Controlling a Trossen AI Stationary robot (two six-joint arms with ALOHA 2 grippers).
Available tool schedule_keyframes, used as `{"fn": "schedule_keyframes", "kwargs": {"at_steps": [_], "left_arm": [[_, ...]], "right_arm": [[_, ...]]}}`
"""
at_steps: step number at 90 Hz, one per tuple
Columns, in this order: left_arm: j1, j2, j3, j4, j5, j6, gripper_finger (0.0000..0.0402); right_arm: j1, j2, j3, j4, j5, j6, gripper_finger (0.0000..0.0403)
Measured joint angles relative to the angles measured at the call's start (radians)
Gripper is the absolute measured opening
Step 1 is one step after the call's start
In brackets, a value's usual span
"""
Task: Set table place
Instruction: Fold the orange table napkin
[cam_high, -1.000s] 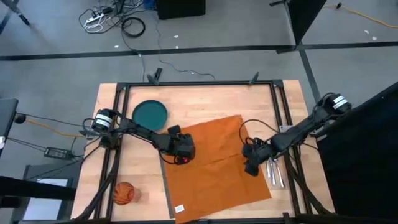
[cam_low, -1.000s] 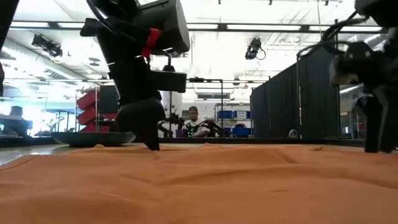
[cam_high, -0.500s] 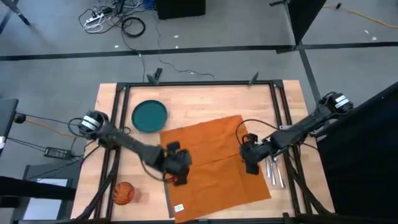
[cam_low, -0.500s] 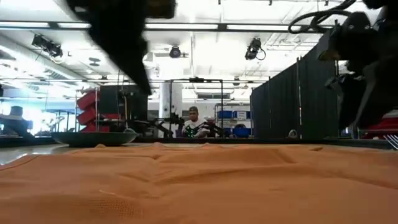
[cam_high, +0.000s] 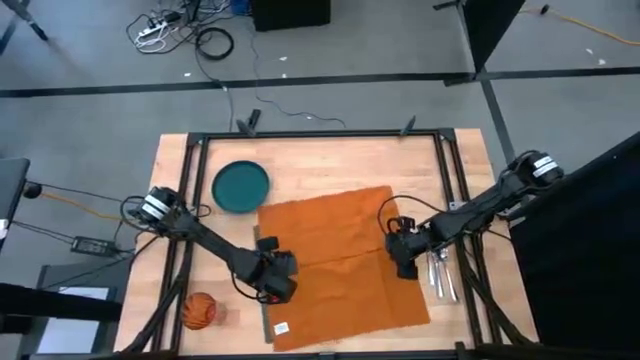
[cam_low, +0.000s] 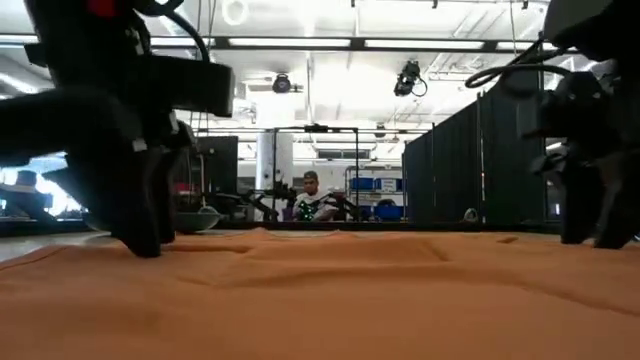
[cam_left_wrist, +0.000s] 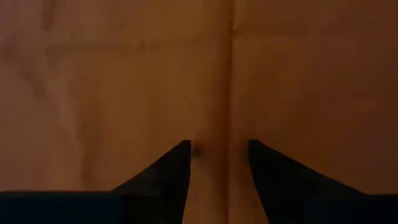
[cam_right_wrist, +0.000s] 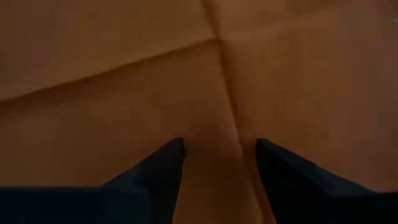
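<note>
Napkin (cam_high: 340, 262) hides placemat (cam_high: 262, 325); L, R jaws parted

The light wood table (cam_high: 330, 160) carries a spread orange cloth (cam_high: 335, 260) at centre, a teal plate (cam_high: 241, 186) far left, an orange ball (cam_high: 199, 311) near left, and silver cutlery (cam_high: 443, 274) right.

Lab hall: black curtain partitions (cam_low: 455, 175), ceiling strip lights (cam_low: 300, 43), floor cables (cam_high: 185, 30).

Orange napkin (cam_high: 340, 262) hides most of the placemat (cam_high: 262, 325).
</note>
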Motion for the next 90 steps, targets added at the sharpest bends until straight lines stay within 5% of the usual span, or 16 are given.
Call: {"fn": "schedule_keyframes", "kwargs": {"at_steps": [18,40,68,80,90], "left_arm": [[0.025,-0.002,0.015,-0.048,-0.021,0.081,0.0147],[-0.063,-0.014,0.21,-0.138,-0.022,0.061,0.0147],[-0.059,-0.013,0.232,0.344,-0.1,0.366,0.0147],[-0.09,-0.012,0.297,0.207,-0.085,0.311,0.0148],[-0.159,-0.013,0.342,0.079,-0.081,0.226,0.0148]], "right_arm": [[0.034,-0.006,0.005,0.039,-0.003,0.037,0.0174],[0.072,-0.145,0.12,-0.138,-0.118,0.052,0.0175],[0.116,-0.188,0.126,0.132,-0.086,0.009,0.0174],[0.234,-0.135,0.126,0.305,-0.119,0.016,0.0188],[0.342,-0.067,0.157,0.322,-0.032,0.053,0.021]]}}
